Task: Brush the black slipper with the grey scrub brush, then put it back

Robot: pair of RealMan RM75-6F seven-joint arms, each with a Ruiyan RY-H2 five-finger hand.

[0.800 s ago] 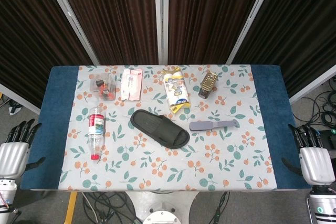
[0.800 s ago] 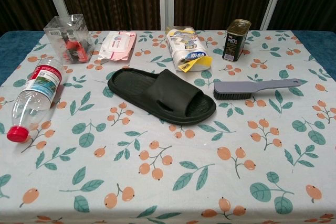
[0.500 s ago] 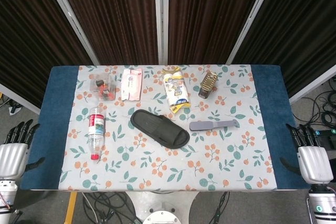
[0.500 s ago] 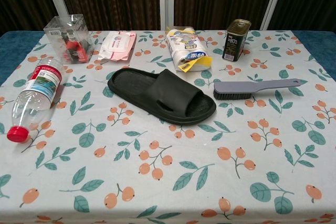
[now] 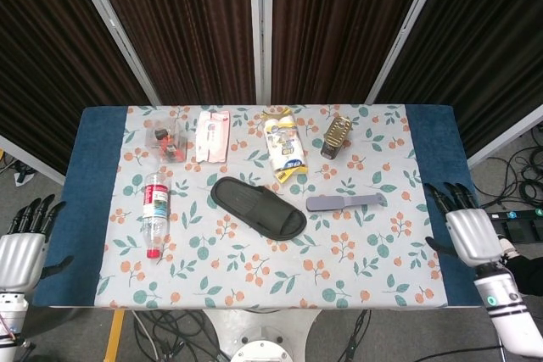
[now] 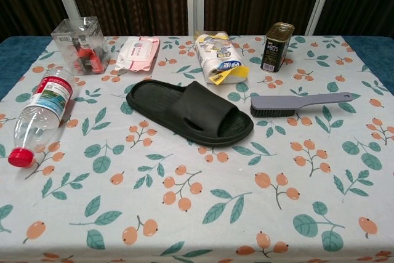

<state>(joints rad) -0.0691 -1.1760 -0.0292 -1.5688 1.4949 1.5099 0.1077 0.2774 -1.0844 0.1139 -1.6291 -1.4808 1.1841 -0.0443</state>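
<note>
The black slipper [image 5: 259, 207] [image 6: 191, 112] lies flat at the middle of the flowered tablecloth. Just to its right the grey scrub brush [image 5: 345, 203] [image 6: 300, 103] lies bristles down, handle pointing right. My right hand [image 5: 467, 231] hovers over the table's right blue edge, fingers apart and empty, well right of the brush. My left hand [image 5: 23, 245] hangs off the table's left edge, fingers spread, holding nothing. Neither hand shows in the chest view.
A plastic bottle with a red cap [image 5: 153, 214] [image 6: 38, 116] lies at the left. Along the back stand a clear box [image 5: 166, 142], a wipes pack [image 5: 212, 136], a tissue pack [image 5: 284, 151] and a tin can [image 5: 336, 137] [image 6: 277, 47].
My right hand has moved left and slightly down, from beside the table to over its right blue edge. The left hand has barely shifted. Slipper and brush lie unmoved.
</note>
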